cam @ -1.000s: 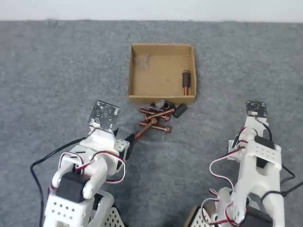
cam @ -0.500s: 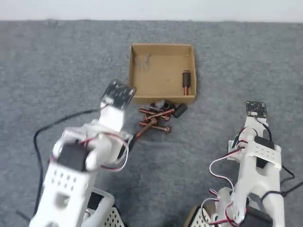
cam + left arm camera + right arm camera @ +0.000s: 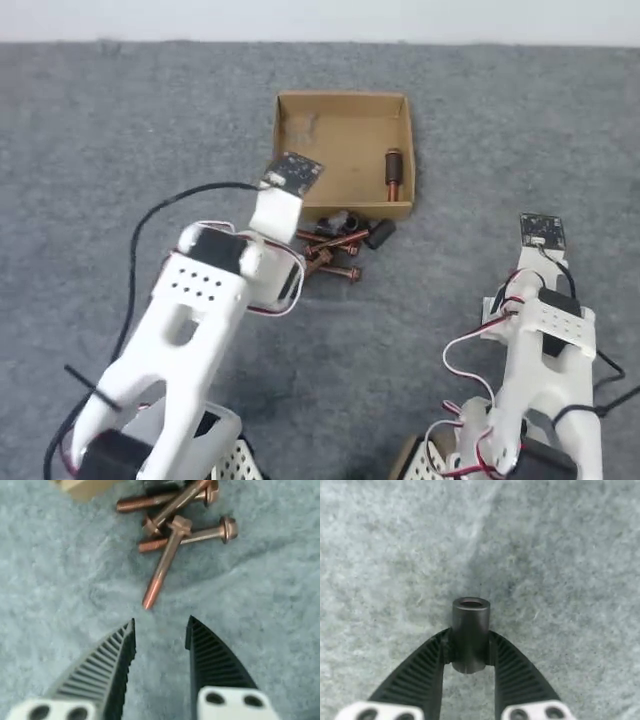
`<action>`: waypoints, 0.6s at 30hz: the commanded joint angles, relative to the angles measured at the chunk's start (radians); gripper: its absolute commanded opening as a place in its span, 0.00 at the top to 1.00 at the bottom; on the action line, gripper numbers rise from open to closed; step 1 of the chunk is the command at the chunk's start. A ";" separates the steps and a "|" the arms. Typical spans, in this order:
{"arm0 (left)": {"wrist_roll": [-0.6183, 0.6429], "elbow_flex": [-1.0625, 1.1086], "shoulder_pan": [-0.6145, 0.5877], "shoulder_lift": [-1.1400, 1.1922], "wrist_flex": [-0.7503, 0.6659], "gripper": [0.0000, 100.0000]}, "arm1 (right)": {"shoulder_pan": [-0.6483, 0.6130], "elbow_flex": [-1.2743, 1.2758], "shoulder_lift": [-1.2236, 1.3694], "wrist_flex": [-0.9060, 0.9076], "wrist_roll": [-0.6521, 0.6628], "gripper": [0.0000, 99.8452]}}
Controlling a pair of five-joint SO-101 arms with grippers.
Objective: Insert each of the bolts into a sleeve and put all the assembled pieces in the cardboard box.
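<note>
Bolts (image 3: 328, 255) lie in a loose, crossed heap on the grey worktop (image 3: 120, 150), just in front of the near wall of the cardboard box (image 3: 340, 98). Dark loose sleeves (image 3: 378, 234) sit among and beside them, close to that wall. Inside the box, near its right wall, lies one assembled piece (image 3: 393, 176), a copper bolt with a dark sleeve round part of its shank. In the high view the left arm stretches across to the heap, its wrist over the heap's left edge. The left wrist view shows that arm's jaws apart with nothing between them, poised over bare worktop just short of the heap. The nearest bolt (image 3: 162, 567) lies with its head in the pile and its plain tip pointing back toward the gap between the jaws. That tip lies just beyond the jaw tips, roughly in line with the gap, and touches neither jaw. The other bolts lie farther off, crossing one another behind it. The right arm sits at the right side of the worktop, well apart from the heap and the box. Its jaws are clamped on a black sleeve (image 3: 471, 615), gripped on both sides near its lower end. The sleeve's open end faces away from the wrist and stands out past the jaw tips, over bare worktop.
</note>
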 commanded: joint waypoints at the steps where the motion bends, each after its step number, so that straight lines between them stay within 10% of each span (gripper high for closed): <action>1: -0.017 0.058 0.040 0.011 -0.184 0.84 | 0.018 -0.006 -0.041 -0.013 -0.006 0.99; 11: -0.064 0.140 0.115 0.144 -0.486 0.84 | 0.016 -0.006 -0.041 -0.015 0.028 0.99; 18: -0.112 -0.019 0.114 0.334 -0.396 0.86 | 0.015 -0.005 -0.041 -0.027 0.031 0.99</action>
